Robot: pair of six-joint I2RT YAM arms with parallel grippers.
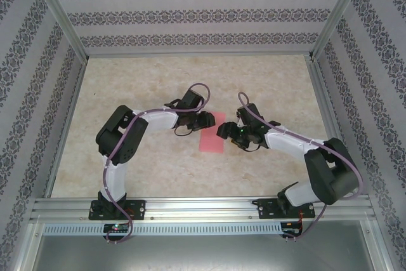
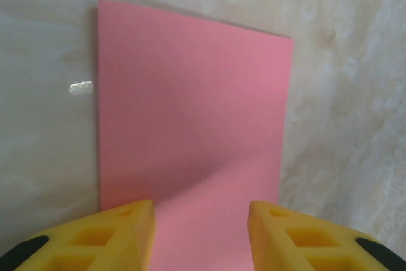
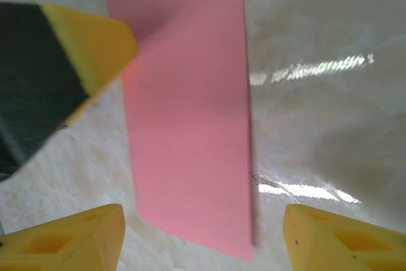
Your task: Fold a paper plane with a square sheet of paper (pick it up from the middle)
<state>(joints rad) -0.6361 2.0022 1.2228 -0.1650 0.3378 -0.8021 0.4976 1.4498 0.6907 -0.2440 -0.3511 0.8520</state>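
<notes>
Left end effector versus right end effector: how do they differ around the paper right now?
Gap: the left end effector has its fingers fairly close together; the right end effector has them spread wider.
Placement: the left end effector has its fingertips overlapping the pink sheet of paper; the right end effector has them flanking it, over the bare table.
Shared: both are open, aimed at the sheet, gripping nothing.

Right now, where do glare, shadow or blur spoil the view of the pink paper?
Left wrist view: the paper is sharp, with a soft shadow on its near part. Right wrist view: glare streaks on the table beside it; the left gripper's finger is blurred.
</notes>
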